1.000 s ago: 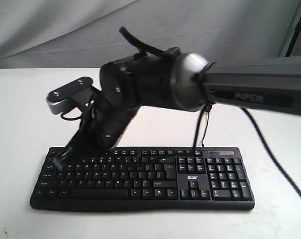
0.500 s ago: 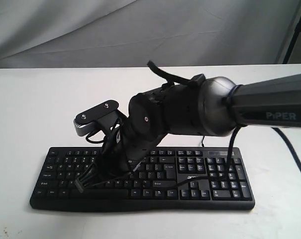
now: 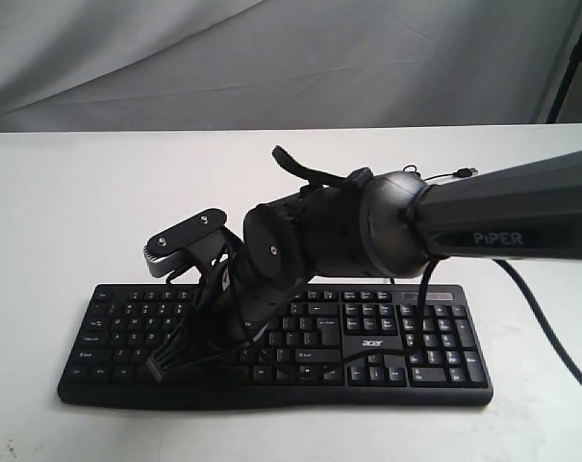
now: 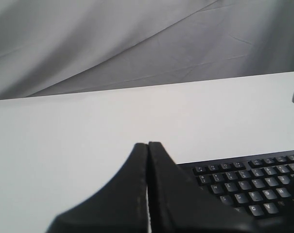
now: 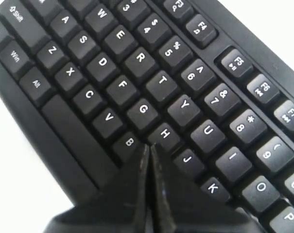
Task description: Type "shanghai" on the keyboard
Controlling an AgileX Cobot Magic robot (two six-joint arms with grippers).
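Keyboard: the black keyboard (image 3: 406, 346) lies flat on the white table (image 3: 60, 192), close to the near edge. It runs long from left to right.

Keyboard marks: the keys have white letters. A small white acer logo (image 3: 370, 343) sits toward the right. The number pad (image 3: 440, 346) is at the right end.

Right arm: the big black right arm (image 3: 493, 226) comes in from the right side and bends down over the middle of the keyboard.

Right claw: the right claw (image 5: 147, 148) is squeezed tight, with its two black fingers (image 5: 132, 184) pressed together into one point and nothing between them. In the exterior view its tip (image 3: 161, 369) is low over the near rows on the left half of the keyboard.

Tip and keys: in the right wrist view the point is just beside the H key (image 5: 164, 133) and the B key (image 5: 129, 142). I cannot tell if it is touching a key.

Small camera: a grey and black small camera (image 3: 185, 243) sticks out from the arm, above the left part of the keyboard.

Left claw: the left claw (image 4: 147, 145) is also pressed tight, with nothing in it. It is above bare white table, and one corner of the keyboard (image 4: 249, 182) shows near it.

Back of the scene: a grey cloth (image 3: 271, 58) hangs behind the far edge of the table.
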